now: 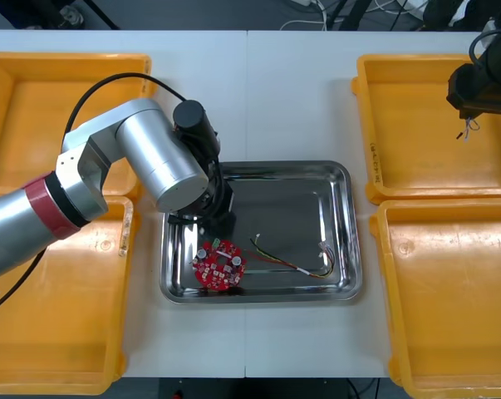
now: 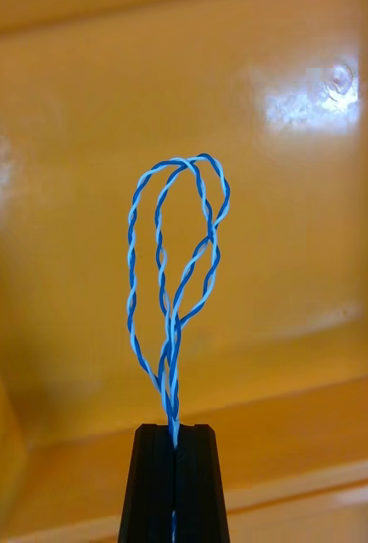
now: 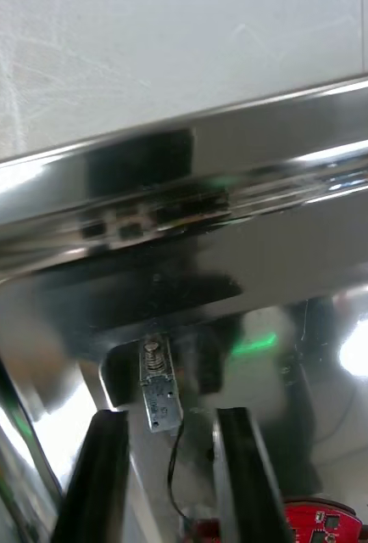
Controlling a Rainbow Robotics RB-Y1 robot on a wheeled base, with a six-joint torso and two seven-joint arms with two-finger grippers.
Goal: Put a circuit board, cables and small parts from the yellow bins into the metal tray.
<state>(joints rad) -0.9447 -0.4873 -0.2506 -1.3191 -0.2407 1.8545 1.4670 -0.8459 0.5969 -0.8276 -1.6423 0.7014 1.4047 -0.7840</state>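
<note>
The right end effector (image 2: 175, 431) is over the far yellow bin (image 1: 416, 125) on the robot's right. Its black fingers are pressed together on a twisted blue and white cable (image 2: 174, 254). The cable is pinched at one end, and its long axis runs straight on from the fingertips. It is folded into two narrow loops whose closed bends point away from the end effector. It is clear of the bin floor. In the front view a short length of it dangles just below the fingers.

The left end effector (image 3: 169, 416) is down inside the metal tray (image 1: 351, 224), in the tray's left half, with its fingers spread. A small metal part (image 3: 158, 390) lies on the shiny tray floor in the gap at the fingertips. It is closer to one finger than to the other, and I cannot tell whether either finger touches it. The part is oblong, and its long axis runs roughly in line with the fingers. Its coiled end points away from them toward the tray wall. A thin black lead (image 3: 172, 462) trails from the other end back between the fingers.

A round red circuit board (image 1: 219, 265) lies flat in the tray's left corner on the robot's side, just beside the left end effector. A red and yellow cable (image 1: 287, 263) stretches across the tray floor from the middle toward the right wall. The tray sits on the light counter (image 1: 300, 91) between the bins.
</note>
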